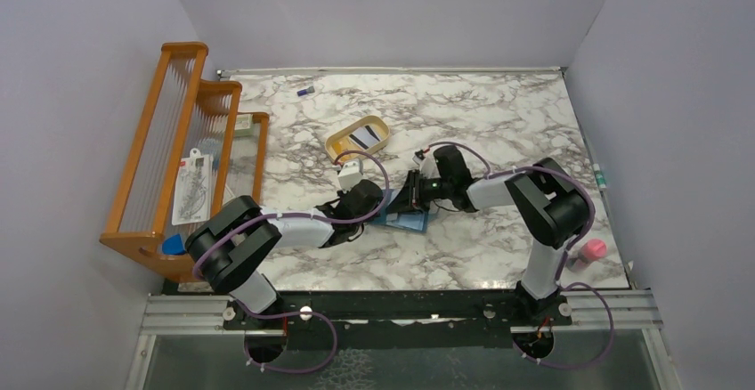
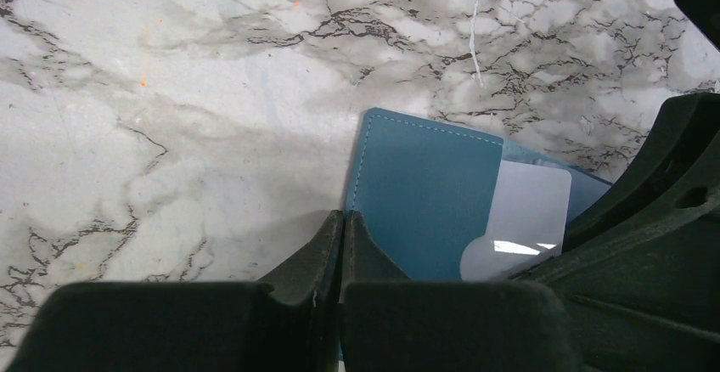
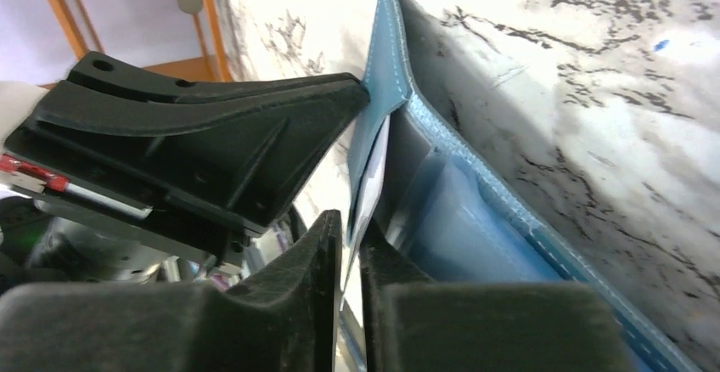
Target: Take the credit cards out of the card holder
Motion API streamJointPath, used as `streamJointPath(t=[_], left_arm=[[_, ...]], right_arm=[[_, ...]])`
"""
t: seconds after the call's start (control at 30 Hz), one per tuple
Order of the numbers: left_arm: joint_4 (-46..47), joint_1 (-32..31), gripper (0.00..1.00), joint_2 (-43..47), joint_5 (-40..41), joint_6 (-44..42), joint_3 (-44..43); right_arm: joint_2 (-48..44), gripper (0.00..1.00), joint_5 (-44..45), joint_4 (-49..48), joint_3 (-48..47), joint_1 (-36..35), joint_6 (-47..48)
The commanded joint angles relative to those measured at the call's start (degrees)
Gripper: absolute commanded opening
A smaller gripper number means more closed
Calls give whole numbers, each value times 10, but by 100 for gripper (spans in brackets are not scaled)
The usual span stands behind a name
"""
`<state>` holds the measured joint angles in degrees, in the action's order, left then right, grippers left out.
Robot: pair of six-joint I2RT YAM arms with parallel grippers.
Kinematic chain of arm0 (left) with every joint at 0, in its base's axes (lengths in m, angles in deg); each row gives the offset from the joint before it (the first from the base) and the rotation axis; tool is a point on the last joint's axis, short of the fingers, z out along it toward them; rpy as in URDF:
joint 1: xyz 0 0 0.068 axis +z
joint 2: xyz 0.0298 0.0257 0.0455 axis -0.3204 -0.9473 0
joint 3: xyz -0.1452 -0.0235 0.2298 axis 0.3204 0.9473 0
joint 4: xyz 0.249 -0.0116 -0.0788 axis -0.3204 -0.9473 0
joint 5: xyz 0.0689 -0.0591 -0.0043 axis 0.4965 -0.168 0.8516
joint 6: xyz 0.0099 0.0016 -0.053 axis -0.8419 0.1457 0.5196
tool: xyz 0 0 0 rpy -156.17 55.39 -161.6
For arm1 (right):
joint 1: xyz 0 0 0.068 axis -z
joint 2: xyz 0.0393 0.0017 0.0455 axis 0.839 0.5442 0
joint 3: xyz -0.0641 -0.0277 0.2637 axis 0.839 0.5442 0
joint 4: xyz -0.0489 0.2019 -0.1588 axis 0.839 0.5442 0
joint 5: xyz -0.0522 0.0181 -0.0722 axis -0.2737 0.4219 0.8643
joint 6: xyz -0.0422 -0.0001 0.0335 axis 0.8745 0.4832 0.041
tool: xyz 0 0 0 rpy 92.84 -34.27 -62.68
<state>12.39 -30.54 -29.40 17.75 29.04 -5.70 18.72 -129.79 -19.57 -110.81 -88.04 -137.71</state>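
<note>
The teal card holder (image 1: 408, 219) lies open on the marble table between my two grippers. My left gripper (image 2: 344, 217) is shut, its tips resting at the left edge of the card holder (image 2: 424, 198). A pale white-blue credit card (image 2: 528, 206) sticks out of the holder's pocket. My right gripper (image 3: 346, 228) is closing on that card's thin edge (image 3: 371, 187), beside the holder's lighter blue pockets (image 3: 458, 211). The left gripper's finger (image 3: 212, 134) touches the raised teal flap (image 3: 379, 75). Other cards lie in the tan oval tray (image 1: 333, 147).
An orange wooden rack (image 1: 182, 154) holding packets stands at the left. A small purple item (image 1: 305, 93) lies near the back edge. A pink object (image 1: 591, 250) sits at the right edge, next to the right arm's base.
</note>
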Motion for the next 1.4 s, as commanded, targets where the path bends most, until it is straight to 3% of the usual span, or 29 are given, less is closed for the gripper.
streamJointPath(t=[0.0,0.13,0.47,0.63,0.8,0.93,1.07,1.37], left_arm=[[-52,2,0,-16,-23,-5,16],[-52,4,0,-16,-24,-5,16],[-59,13,0,-2,-21,-6,26],[-72,20,0,20,-20,0,31],[-82,39,2,73,-37,-3,46],[-49,81,25,149,-92,-11,88],[-36,111,57,202,-140,-36,105],[-109,139,84,279,-150,-63,92]], right_arm=[[-14,12,13,48,-3,0,45],[-37,1,40,108,-7,8,78],[-108,1,105,261,-10,47,167],[-159,1,164,338,-68,51,232],[-144,1,124,318,-162,52,283],[-54,1,68,338,-315,51,326],[71,1,71,476,-525,40,404],[239,1,113,624,-812,29,511]])
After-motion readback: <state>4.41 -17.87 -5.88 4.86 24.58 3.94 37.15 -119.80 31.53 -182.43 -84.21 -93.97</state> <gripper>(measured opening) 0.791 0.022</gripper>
